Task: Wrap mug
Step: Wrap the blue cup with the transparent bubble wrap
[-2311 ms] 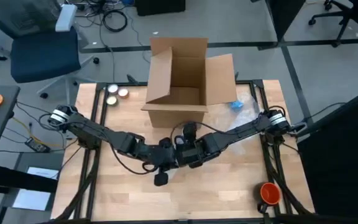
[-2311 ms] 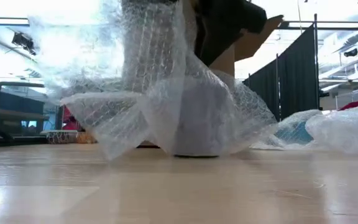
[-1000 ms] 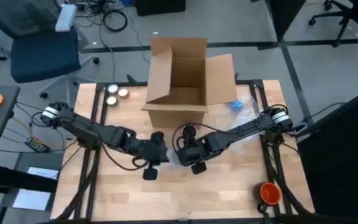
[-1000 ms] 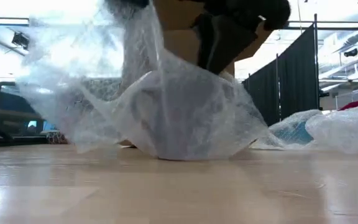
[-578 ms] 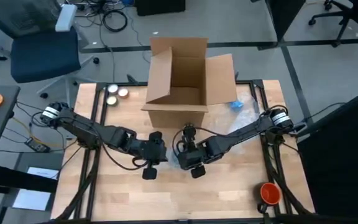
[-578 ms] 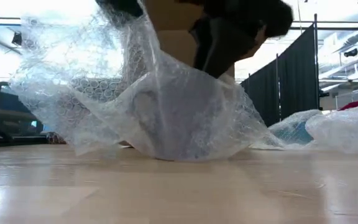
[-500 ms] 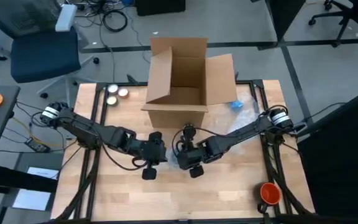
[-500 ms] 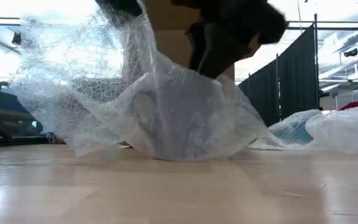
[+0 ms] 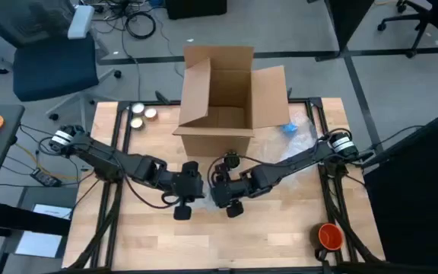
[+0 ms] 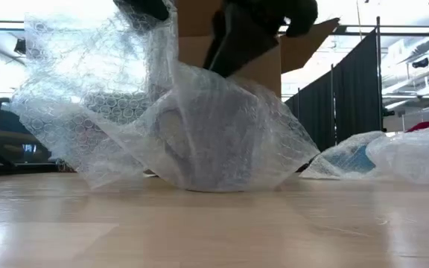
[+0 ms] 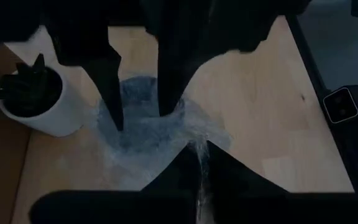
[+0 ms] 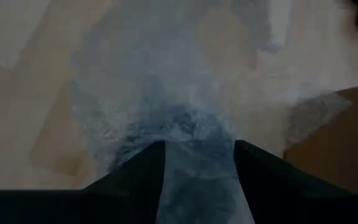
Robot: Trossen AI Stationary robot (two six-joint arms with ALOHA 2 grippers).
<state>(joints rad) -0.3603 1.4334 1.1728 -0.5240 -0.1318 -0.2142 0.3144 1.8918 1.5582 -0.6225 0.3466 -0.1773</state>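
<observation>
Mug point(image 10: 214, 152): sitting mid-desk at the box's 6 o'clock, loosely draped in bubble wrap point(image 10: 88, 97).
Left gripper point(image 9: 191, 185): pinching a wrap edge.
Right gripper point(image 12: 197, 163): spread over the wrap (touching).
Risk: wrap slipping free, or the mug tipping under a sideways pull.

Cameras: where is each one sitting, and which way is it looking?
High view: above the table, looking down at a slant; both dark arms meet in front of the cardboard box.
Low view: at tabletop height, looking level at the bubble wrap around the mug; arms enter from above.
Left wrist view: looks past the left end effector, pinching wrap; the right arm's fingers show beyond.
Right wrist view: looks past the right end effector, straddling wrap.
Shared: the wrap appears in the low and both wrist views.
</observation>
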